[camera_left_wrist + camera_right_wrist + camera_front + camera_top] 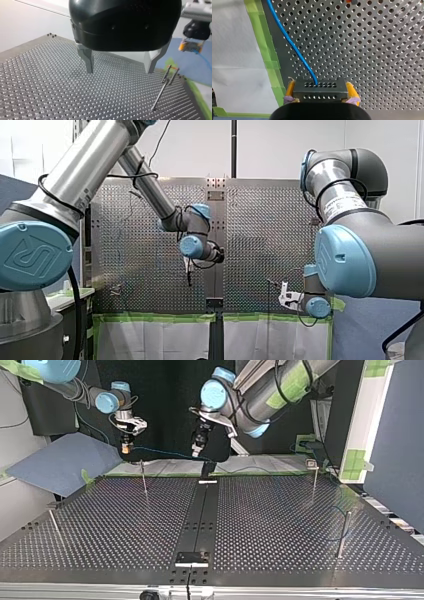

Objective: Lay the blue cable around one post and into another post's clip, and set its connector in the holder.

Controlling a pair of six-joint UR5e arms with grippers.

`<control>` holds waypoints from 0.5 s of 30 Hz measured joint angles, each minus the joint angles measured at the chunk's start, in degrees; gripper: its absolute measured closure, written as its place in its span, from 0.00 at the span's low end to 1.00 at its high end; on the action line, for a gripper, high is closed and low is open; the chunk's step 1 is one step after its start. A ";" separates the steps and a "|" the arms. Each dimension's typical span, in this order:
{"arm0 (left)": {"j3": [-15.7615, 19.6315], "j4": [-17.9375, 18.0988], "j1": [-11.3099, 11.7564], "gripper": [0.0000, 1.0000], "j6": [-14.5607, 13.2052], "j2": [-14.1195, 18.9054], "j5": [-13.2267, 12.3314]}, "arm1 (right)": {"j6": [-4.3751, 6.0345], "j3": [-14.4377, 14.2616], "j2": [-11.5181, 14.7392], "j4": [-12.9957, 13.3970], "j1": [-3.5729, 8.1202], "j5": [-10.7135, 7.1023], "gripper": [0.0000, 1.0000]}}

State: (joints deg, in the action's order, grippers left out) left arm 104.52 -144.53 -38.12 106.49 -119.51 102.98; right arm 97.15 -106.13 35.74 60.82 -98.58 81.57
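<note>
Two grippers hang above the perforated table [280, 525]. My right gripper [319, 97], yellow-padded, clenches the black connector [320, 88] at the table's far left edge in the top view. The blue cable [292, 45] trails rightward from it. My left gripper [118, 67] stands released and empty, near a clip-topped post [160, 92].

Noted open room over middle of perforated table [260, 525]. Counted four thin obstacles in top view: left-edge post [55, 525], far-left post [144, 480], far-right post [314, 485], near-right post [344, 535]. Saw blue cable [160, 452] strung above far edge, barring low passage there.
</note>
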 joint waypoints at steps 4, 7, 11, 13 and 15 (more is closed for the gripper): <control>-1.95 1.95 0.13 0.00 -0.54 -1.95 0.07 | -0.06 0.06 0.00 -0.04 -0.07 -0.04 1.00; -3.45 3.45 0.16 0.00 -0.66 -3.45 0.47 | -0.09 0.07 0.01 -0.13 -0.18 -0.07 1.00; -5.62 5.61 0.24 0.00 -0.79 -5.62 1.87 | -0.10 0.14 0.01 -0.25 -0.36 -0.09 1.00; -6.50 6.53 0.33 0.00 -0.91 -6.51 2.26 | -0.14 0.24 0.01 -0.34 -0.43 -0.09 1.00; -7.49 7.49 0.50 0.00 -1.21 -7.49 2.54 | -0.17 0.34 0.01 -0.47 -0.48 -0.09 1.00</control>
State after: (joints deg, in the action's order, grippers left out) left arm 97.03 -137.05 -37.63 105.28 -127.00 105.52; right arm 96.98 -105.79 35.75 60.34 -99.06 81.48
